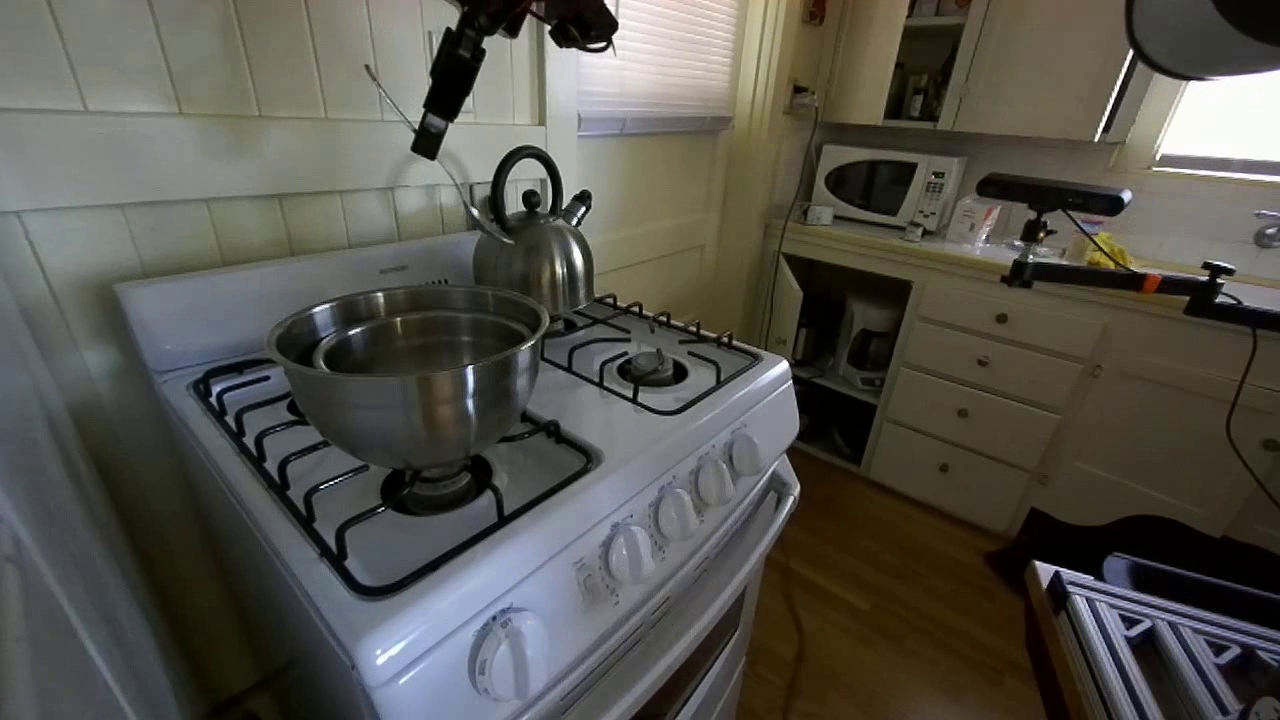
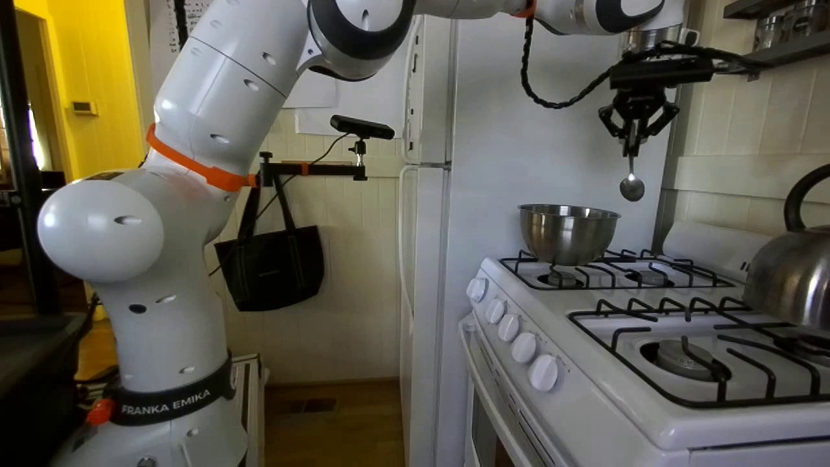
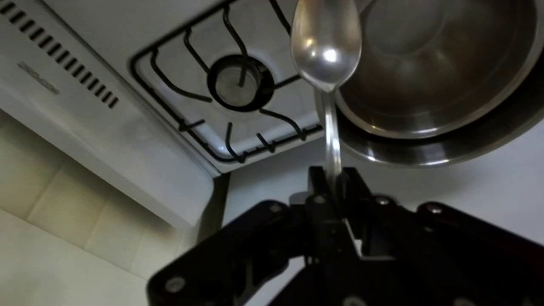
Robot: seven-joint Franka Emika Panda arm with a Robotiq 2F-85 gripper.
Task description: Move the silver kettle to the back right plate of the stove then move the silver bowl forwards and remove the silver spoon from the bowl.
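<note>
One white arm (image 2: 220, 71) stands at the left of an exterior view, its lower part upright, its upper part leaning right; the forearm runs across the top edge, partly cut off, and the wrist bends down over the stove (image 1: 630, 445). There we see the gripper (image 2: 630, 150) pointing down, its fingers (image 3: 316, 180) clamped on the handle of the silver spoon (image 2: 631, 188). In an exterior view the gripper (image 1: 427, 148) shows aslant, fingertips lowest. In both exterior views the spoon hangs head down, and we find it apart from the silver bowl (image 2: 569, 235). That bowl stands on the left grate (image 1: 370, 590), towards the front, with a smaller steel bowl (image 3: 425, 63) nested inside. Well apart from the gripper, we see the silver kettle (image 1: 540, 262) on the back right plate (image 2: 806, 348), its arched black handle upright
</note>
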